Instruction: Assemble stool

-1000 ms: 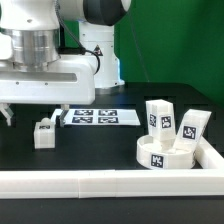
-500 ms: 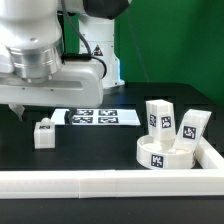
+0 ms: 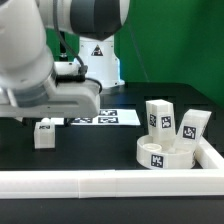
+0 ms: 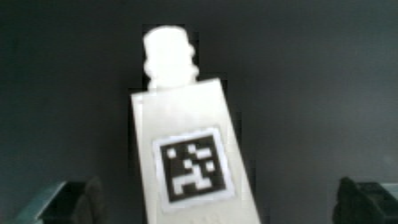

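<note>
One stool leg [image 3: 43, 133] is sitting alone on the black counter [image 3: 110, 140] at the exterior view's left. Over the last second the arm [image 3: 50, 60] has been swinging down and across, and its bulk is now looming right over that leg. The wrist view is agreeing: the leg, with its peg [image 4: 166, 50] and tag, is filling the frame. The claw [image 4: 214, 200] is spread wide, its dark fingertips [image 4: 63, 200] standing clear on either side and touching nothing. I judge a pick-up of this leg is being lined up. The round seat [image 3: 160, 153] and two more legs [image 3: 158, 115] are waiting at the exterior view's right, inside the white rail [image 3: 100, 183]. From outside, the arm is hiding most of the claw, and the wrist picture is blurring and cropping the fingertips.
</note>
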Available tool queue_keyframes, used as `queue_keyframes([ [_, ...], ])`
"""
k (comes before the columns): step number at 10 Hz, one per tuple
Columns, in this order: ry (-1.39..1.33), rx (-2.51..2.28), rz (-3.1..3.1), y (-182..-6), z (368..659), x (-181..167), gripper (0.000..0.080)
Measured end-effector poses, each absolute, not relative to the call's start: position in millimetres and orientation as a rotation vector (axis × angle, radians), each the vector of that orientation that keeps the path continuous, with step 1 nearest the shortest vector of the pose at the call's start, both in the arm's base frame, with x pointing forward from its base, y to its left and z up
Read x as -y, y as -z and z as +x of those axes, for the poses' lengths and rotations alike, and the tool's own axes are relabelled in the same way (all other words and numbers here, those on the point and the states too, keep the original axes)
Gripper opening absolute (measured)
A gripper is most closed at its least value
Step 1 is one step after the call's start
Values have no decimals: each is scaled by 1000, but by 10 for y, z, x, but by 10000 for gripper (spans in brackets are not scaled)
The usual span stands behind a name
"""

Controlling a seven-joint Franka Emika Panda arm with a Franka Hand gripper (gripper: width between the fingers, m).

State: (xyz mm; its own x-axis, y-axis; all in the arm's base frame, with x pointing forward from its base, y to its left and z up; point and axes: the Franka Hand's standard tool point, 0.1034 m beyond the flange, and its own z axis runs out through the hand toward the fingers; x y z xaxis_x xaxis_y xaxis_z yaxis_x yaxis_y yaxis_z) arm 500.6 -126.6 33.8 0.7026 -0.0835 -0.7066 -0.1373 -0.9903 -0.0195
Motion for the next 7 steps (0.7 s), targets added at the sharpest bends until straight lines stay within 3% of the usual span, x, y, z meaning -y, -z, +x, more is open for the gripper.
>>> queue_keyframes([
  [7,-1229,-197,-2830,-157,4977,1343,649],
])
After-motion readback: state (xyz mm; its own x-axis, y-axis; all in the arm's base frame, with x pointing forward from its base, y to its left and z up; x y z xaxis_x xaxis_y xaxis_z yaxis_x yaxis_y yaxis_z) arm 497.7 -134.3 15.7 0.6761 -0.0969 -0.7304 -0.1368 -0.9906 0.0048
